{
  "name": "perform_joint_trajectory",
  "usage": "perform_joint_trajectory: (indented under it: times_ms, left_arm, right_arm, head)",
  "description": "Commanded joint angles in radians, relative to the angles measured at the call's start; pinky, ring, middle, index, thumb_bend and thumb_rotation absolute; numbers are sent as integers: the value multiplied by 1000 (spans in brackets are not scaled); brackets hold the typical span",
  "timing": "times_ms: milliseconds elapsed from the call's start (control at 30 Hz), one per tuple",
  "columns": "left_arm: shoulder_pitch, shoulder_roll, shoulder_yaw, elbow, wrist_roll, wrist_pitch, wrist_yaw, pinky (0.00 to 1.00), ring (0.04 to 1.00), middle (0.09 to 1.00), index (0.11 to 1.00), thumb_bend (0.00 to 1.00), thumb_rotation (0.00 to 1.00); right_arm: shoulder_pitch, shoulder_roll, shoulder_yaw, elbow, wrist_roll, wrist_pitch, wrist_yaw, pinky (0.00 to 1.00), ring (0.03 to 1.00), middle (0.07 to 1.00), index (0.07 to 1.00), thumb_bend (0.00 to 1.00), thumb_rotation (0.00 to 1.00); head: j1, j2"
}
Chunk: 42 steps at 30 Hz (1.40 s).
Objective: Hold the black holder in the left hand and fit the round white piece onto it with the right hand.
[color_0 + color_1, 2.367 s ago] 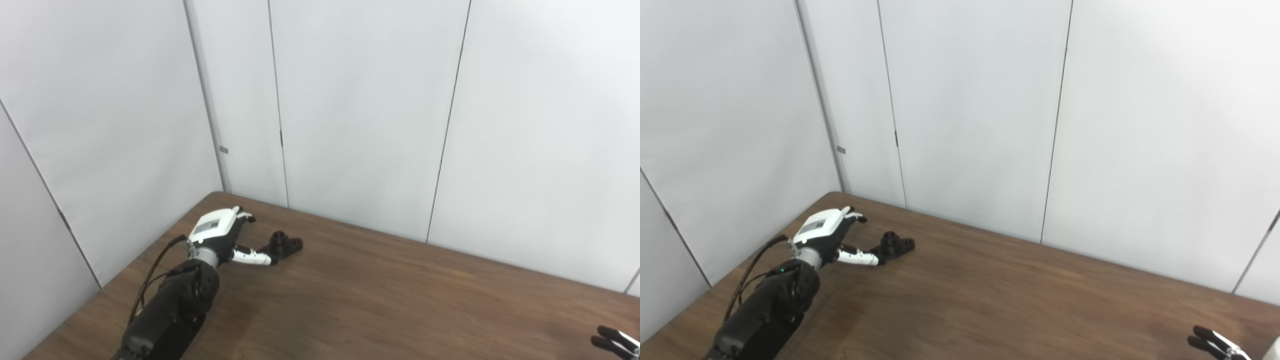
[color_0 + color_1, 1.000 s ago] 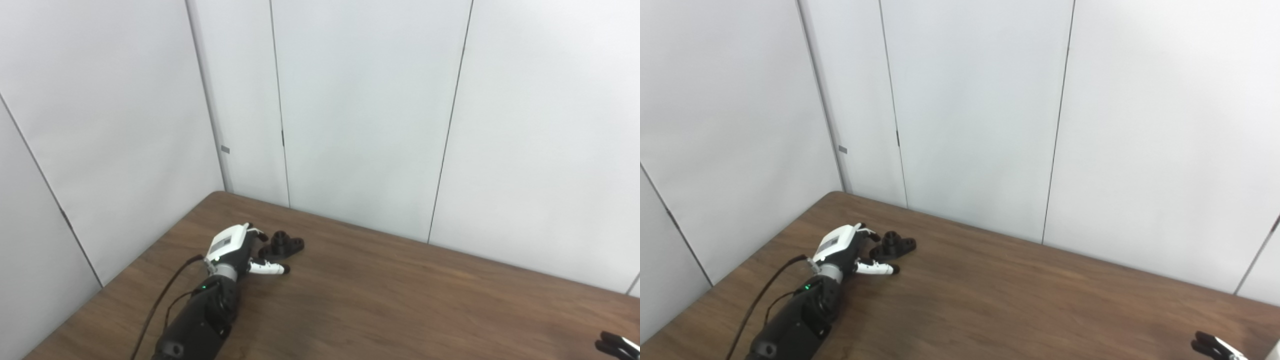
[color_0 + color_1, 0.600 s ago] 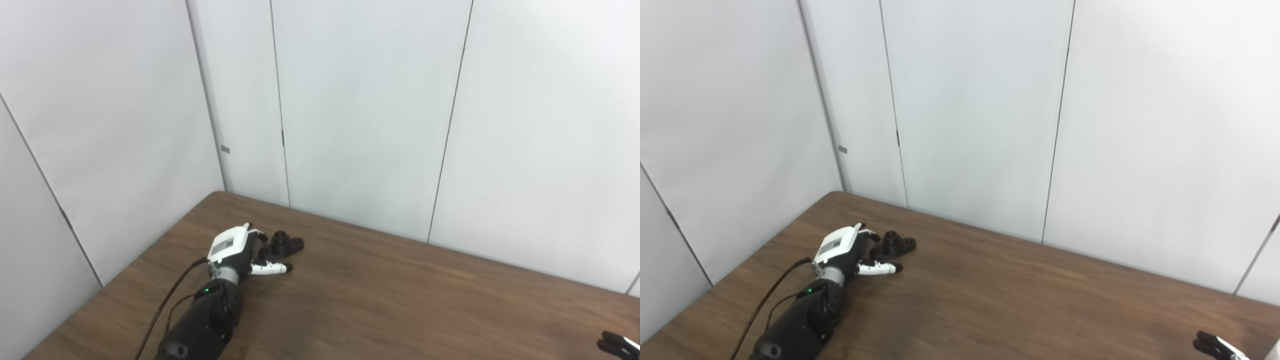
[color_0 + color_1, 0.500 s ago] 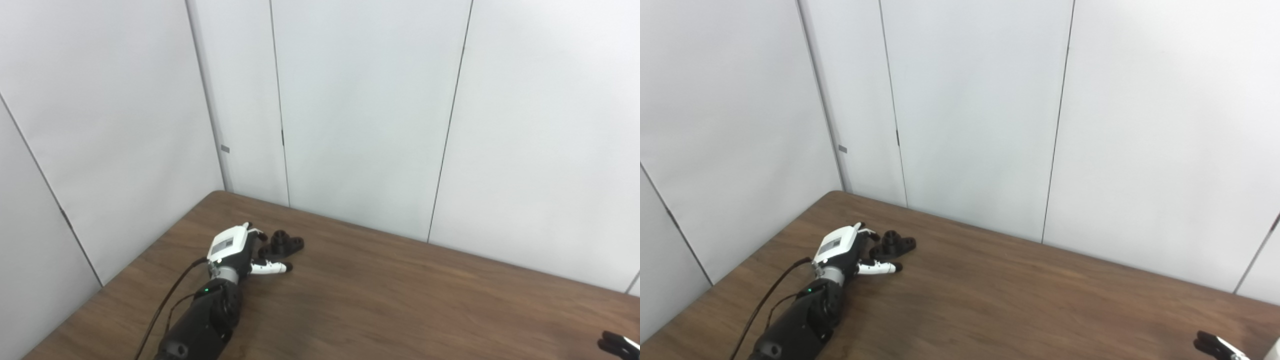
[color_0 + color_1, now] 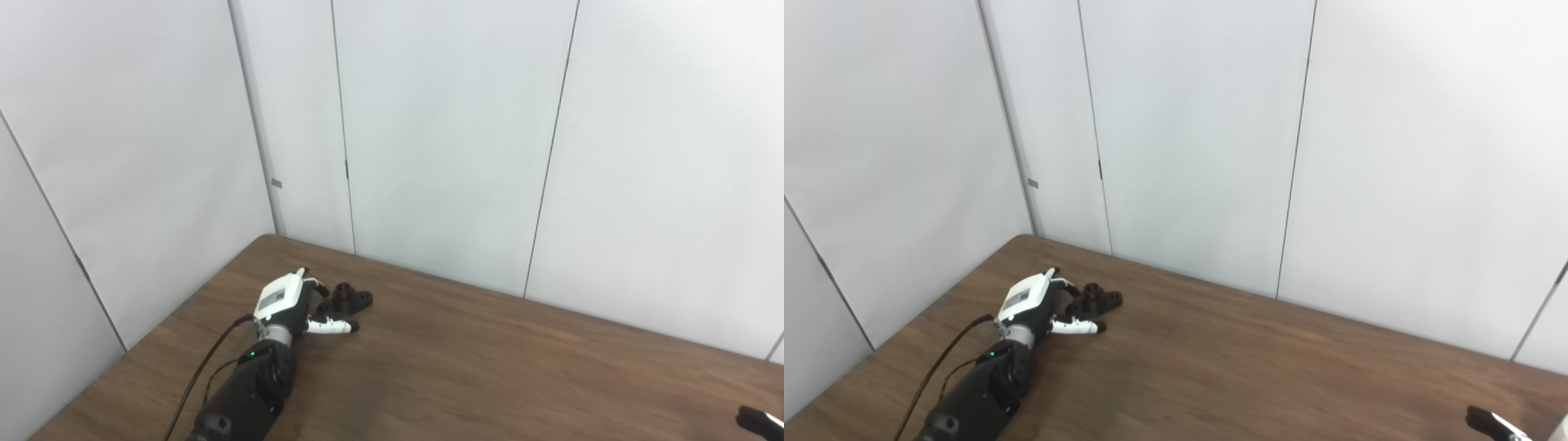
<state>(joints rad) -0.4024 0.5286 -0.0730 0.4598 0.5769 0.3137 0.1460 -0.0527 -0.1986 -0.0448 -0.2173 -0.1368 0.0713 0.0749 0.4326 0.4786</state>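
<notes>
A black holder (image 5: 346,299) is seen lying on a brown wood-grain table (image 5: 490,367), near the far left corner of the surface and well short of the pale panelled wall (image 5: 429,122) behind it. The holder is shown as a small, matte black part: a raised round collar with a hollow centre stands upright in its middle, and a flat lug with a hole is spread out toward the right; the lug on the other side is partly hidden by fingers.

The left hand (image 5: 288,303), white-backed with black fingertips, is placed just beside the holder on its left. Its fingers (image 5: 313,286) are curled loosely around the holder's left end, while the thumb (image 5: 331,327) is stretched out along the near side; whether the part is actually being touched cannot be told. The holder is not lifted and rests flat on the surface. A green light is lit on the dark forearm behind the wrist.

Only a dark fingertip of the right hand (image 5: 1494,424) is caught at the near right corner, so its spread cannot be judged.
</notes>
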Motion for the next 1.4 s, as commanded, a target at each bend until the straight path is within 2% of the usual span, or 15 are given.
perform_joint_trajectory:
  times_ms: [0, 200, 367, 400, 500, 767, 1033, 1233, 1367]
  left_arm:
    - [-10, 1, -22, 20, -6, 2, -32, 915, 1000, 991, 681, 812, 220]
    - [-21, 1, -41, 28, -14, 7, -56, 913, 1000, 993, 678, 799, 210]
    - [-21, 1, -39, 23, -68, 7, -114, 974, 1000, 989, 644, 762, 116]
    - [-19, 0, -38, 22, -80, 7, -123, 990, 1000, 989, 556, 619, 84]
    - [-15, 0, -49, 39, -87, -16, -112, 999, 1000, 962, 496, 533, 59]
    - [-6, -25, -64, 91, -73, -110, -9, 1000, 988, 892, 486, 524, 54]
    - [-1, -35, -90, 103, -60, -170, 46, 984, 969, 872, 485, 524, 55]
    - [20, -28, -121, 66, -56, -217, 48, 964, 971, 874, 485, 524, 54]
    - [46, -18, -160, -3, -39, -246, 29, 972, 972, 882, 485, 523, 53]
  right_arm:
    - [-17, -6, -8, -50, -3, -3, -10, 543, 678, 817, 796, 604, 29]
    - [-18, -3, -10, -57, 3, 7, -10, 546, 682, 818, 799, 604, 27]
    - [-18, -1, -10, -66, 7, 15, -10, 544, 679, 819, 802, 604, 16]
    - [-18, -1, -9, -68, 4, 16, -10, 546, 680, 820, 801, 604, 15]
    - [-18, -3, -9, -69, -2, 16, -12, 557, 687, 822, 805, 602, 1]
    - [-20, 0, -6, -76, 0, 23, -11, 564, 689, 822, 809, 582, 0]
    - [-26, 3, -2, -77, -11, 27, -13, 570, 689, 825, 809, 575, 0]
    - [-31, 8, 2, -81, -22, 29, -14, 567, 688, 821, 804, 575, 0]
    - [-34, 16, 5, -90, -28, 37, -14, 566, 683, 820, 802, 572, 0]
  head:
    - [-3, 3]
    - [-4, 5]
    - [-6, 6]
    - [-6, 6]
    - [-6, 10]
    - [-5, 10]
    - [-12, 13]
    - [-25, 18]
    - [-38, 20]
